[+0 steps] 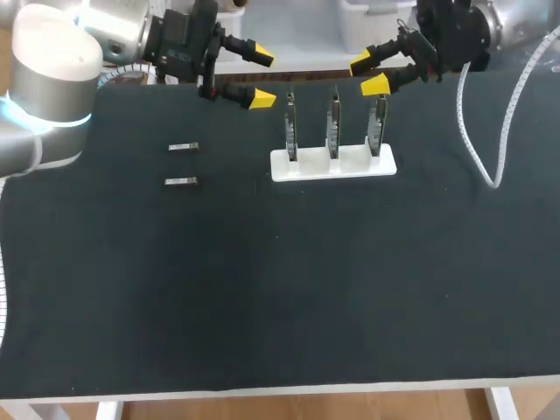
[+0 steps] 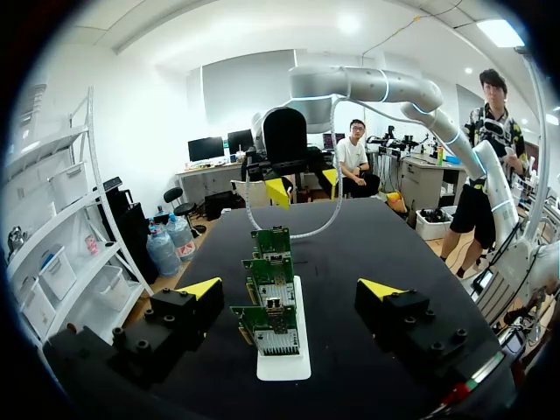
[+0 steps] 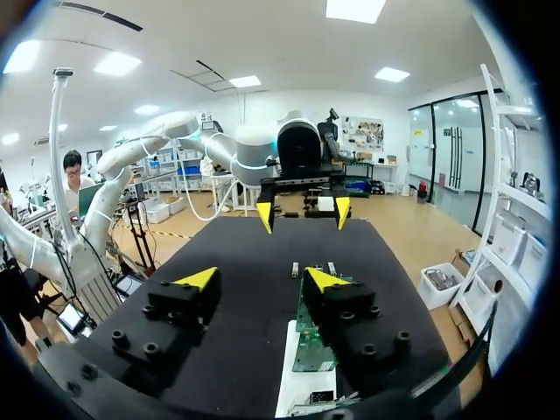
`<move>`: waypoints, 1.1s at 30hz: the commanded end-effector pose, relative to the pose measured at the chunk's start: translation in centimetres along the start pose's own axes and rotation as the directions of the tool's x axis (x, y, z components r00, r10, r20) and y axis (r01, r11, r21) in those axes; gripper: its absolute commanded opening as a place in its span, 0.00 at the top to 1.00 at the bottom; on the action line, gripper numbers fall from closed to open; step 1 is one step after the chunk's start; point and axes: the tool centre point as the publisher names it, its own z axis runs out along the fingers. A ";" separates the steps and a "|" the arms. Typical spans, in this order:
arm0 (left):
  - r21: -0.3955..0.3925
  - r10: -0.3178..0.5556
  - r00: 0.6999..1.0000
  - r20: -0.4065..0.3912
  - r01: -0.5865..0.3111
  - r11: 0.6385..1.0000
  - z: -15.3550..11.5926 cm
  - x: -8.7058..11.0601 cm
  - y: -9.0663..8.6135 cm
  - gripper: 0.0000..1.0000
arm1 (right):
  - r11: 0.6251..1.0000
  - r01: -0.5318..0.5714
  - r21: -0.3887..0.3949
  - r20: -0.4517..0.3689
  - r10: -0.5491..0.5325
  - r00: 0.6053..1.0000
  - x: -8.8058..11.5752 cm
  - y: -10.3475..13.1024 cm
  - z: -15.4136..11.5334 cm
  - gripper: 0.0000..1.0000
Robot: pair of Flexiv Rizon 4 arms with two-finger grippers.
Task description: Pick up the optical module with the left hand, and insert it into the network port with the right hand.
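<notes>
While both arms sit above the table, neither holds anything. Left pincer: fingers spread wide, empty. Right pincer: likewise parted, empty.

Two modules lie flat on the table, rear optical module and front optical module, one just behind the other, not touching. Both sit on the left arm's side of the white stand, which holds three circuit boards upright in a row. The metal cage on the board nearest the left pincer is taken to be a network port.

Key relation: the modules lie about as far from the robot as the left pincer, lower, and further out to the left. They do not show in the left wrist view. Each long axis runs left to right across the table, parallel to the stand. The left arm is clearly nearer; the right pincer is past the stand from them.

Judgement: pick not yet begun. The left pincer needs to come left and down, fingers closing across a module's narrow width.
</notes>
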 end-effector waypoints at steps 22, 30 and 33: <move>0.003 0.001 1.000 -0.001 -0.001 1.000 0.0 0.0 0.2 0.00 | 0.985 0.002 0.174 -0.004 -0.001 1.000 -0.1 0.7 0.1 1.00; 0.003 0.001 1.000 -0.001 -0.001 1.000 0.0 0.0 0.2 0.00 | 0.985 0.002 0.174 -0.004 -0.001 1.000 -0.1 0.7 0.1 1.00; 0.003 0.001 1.000 -0.001 -0.001 1.000 0.0 0.0 0.2 0.00 | 0.985 0.002 0.174 -0.004 -0.001 1.000 -0.1 0.7 0.1 1.00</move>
